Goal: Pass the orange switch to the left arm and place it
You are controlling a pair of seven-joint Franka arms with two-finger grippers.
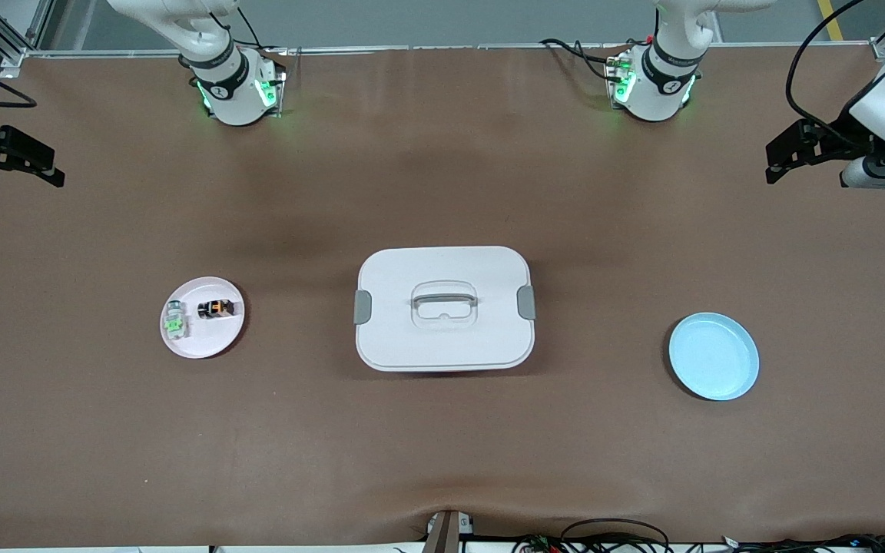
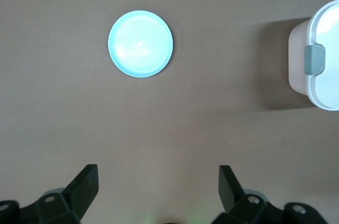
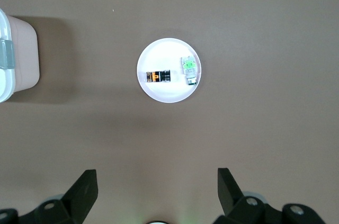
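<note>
The orange switch [image 1: 216, 309], tiny and black with an orange mark, lies on a pink plate [image 1: 204, 341] toward the right arm's end of the table; it also shows in the right wrist view [image 3: 158, 77]. The white box [image 1: 444, 308] stands mid-table, its edge in both wrist views [image 2: 318, 54] [image 3: 13, 57]. My right gripper [image 1: 43, 173] hangs open and empty high over the table's edge at the right arm's end, its own view showing it [image 3: 158, 181] spread wide. My left gripper [image 1: 784, 160] hangs open and empty over the left arm's end [image 2: 159, 181].
A clear component with a green mark [image 1: 174, 321] lies beside the switch on the pink plate [image 3: 189, 68]. An empty blue plate [image 1: 714, 355] sits toward the left arm's end [image 2: 140, 44]. Brown mat covers the table.
</note>
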